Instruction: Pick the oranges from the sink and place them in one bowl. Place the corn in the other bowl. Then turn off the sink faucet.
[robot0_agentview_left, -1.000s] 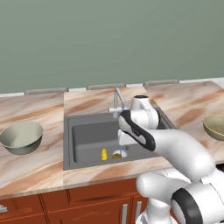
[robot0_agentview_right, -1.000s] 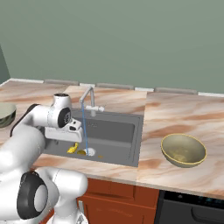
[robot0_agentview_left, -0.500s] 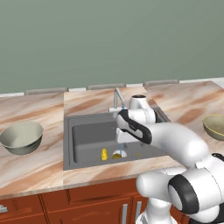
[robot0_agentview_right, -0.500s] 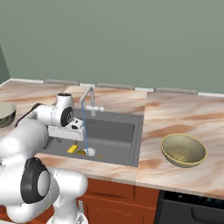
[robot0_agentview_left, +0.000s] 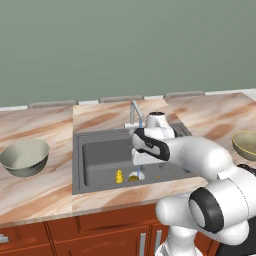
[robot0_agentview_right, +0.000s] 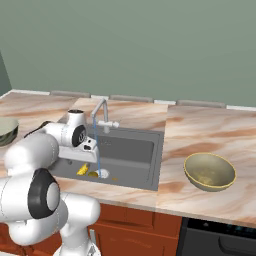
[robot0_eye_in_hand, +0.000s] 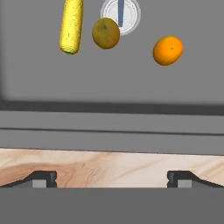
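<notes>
My gripper (robot0_eye_in_hand: 111, 179) is open with nothing between its fingertips, hovering above the front rim of the sink (robot0_eye_in_hand: 39, 83). On the sink floor beyond lie the yellow corn (robot0_eye_in_hand: 71, 26), one duller orange (robot0_eye_in_hand: 106, 33) beside the drain, and a bright orange (robot0_eye_in_hand: 167, 50). In the left base view my hand (robot0_agentview_left: 144, 156) hangs over the sink (robot0_agentview_left: 95, 157), right of the corn (robot0_agentview_left: 119, 176) and above an orange (robot0_agentview_left: 133, 177). A thin blue stream of water runs from the sink faucet (robot0_agentview_left: 134, 112) down to the drain. The olive bowl (robot0_agentview_right: 210, 171) is right of the sink, the grey-green bowl (robot0_agentview_left: 25, 156) left of it.
The marbled countertop (robot0_agentview_right: 210, 135) stretches to both sides of the sink. The faucet (robot0_agentview_right: 102, 114) stands at the sink's back rim, close behind my hand. Wooden cabinet fronts (robot0_agentview_left: 75, 235) run below the counter edge.
The arm's elbow has swung and the hand has shifted slightly left over the sink. The jaws stayed open. Corn and oranges lie where they were.
</notes>
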